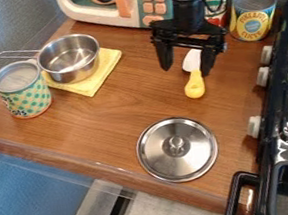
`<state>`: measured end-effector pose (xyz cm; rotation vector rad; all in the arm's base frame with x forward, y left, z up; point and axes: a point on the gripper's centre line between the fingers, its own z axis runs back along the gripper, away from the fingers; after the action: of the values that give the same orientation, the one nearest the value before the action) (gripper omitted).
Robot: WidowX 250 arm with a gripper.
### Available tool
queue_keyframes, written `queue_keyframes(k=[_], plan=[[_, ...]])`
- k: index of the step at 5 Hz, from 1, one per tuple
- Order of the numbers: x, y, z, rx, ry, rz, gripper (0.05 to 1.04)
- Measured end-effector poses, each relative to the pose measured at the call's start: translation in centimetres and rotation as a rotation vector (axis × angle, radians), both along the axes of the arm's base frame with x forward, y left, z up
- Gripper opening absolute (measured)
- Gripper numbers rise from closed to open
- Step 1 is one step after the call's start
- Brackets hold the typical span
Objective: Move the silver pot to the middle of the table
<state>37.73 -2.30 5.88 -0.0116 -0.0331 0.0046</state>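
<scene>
The silver pot sat on the yellow cloth. Right of the cloth, the gripper hung with its fingers spread apart, near a yellow-handled knife. A patterned can stood just left of the cloth; a metal lid lay below and right of it.

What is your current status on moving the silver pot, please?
Gripper open, above yellow-handled knife. Silver pot on yellow cloth, not yet at middle of table. Dotted can close beside pot, may crowd the grasp.
</scene>
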Motion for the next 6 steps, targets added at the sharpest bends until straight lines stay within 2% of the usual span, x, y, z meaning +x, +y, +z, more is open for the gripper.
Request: queue_keyframes(k=[1, 3, 4, 5, 6], plan=[[0.7, 3.3, 0.5, -0.016, -0.03, 0.054, 1.001], [1.9, 8.9, 2.2, 0.03, -0.083, 0.065, 1.001], [1.9, 10.4, 2.4, 0.074, -0.069, 0.055, 1.001], [1.5, 12.0, 2.4, 0.103, -0.056, 0.102, 1.001], [1.2, 12.4, 1.2, 0.122, -0.021, 0.126, 1.001]])
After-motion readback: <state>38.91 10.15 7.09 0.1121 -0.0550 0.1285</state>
